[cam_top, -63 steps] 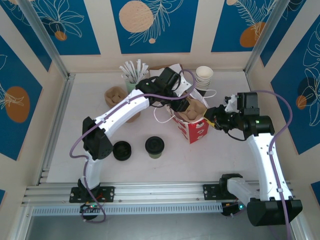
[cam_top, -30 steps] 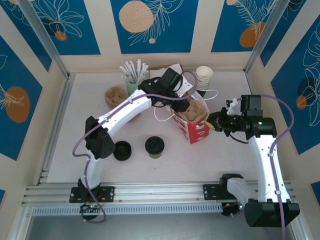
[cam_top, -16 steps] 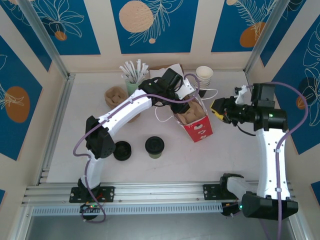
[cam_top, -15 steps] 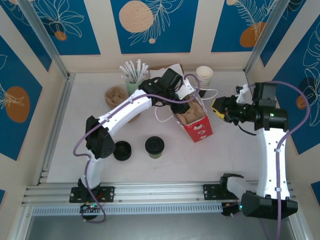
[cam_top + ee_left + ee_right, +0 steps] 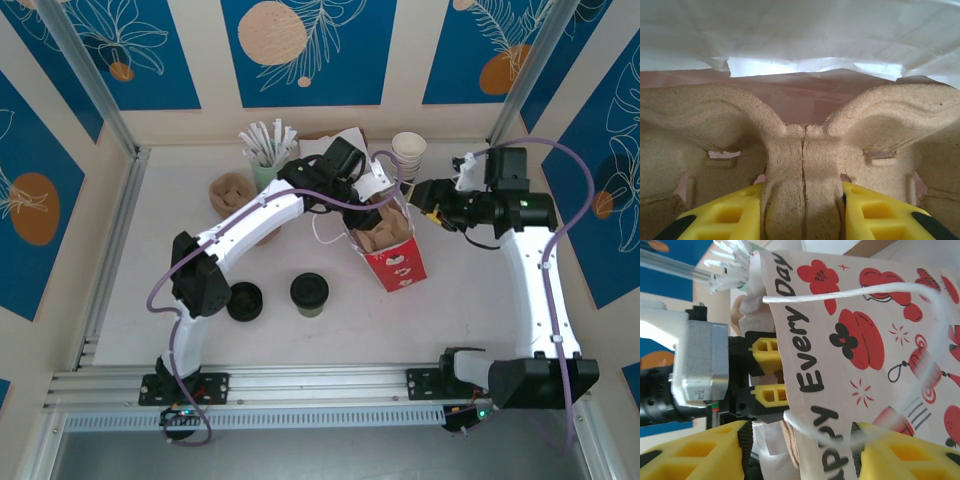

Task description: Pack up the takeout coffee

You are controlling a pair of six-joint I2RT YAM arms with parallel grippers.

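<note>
Pale tabletop [image 5: 450,300] carries the takeout coffee [image 5: 309,291] upright near the front, well apart from the red-and-white bag [image 5: 395,262]. Inside the bag, the left fingers [image 5: 875,217] pinch the pulp carrier [image 5: 802,165] by its ridge. The right fingers [image 5: 690,457] stand spread astride the bag's printed wall.

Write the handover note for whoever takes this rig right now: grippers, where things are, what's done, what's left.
The left gripper is shut on the centre ridge of the pulp cup carrier, inside the red-and-white bag.
The right gripper is open, with its fingers on either side of the bag's rim and handle cord.
The takeout coffee stands lidded on the table, apart from the bag and both grippers.
Done: the carrier is in the bag.
Left: probably release the carrier, then put the coffee into the bag.
</note>
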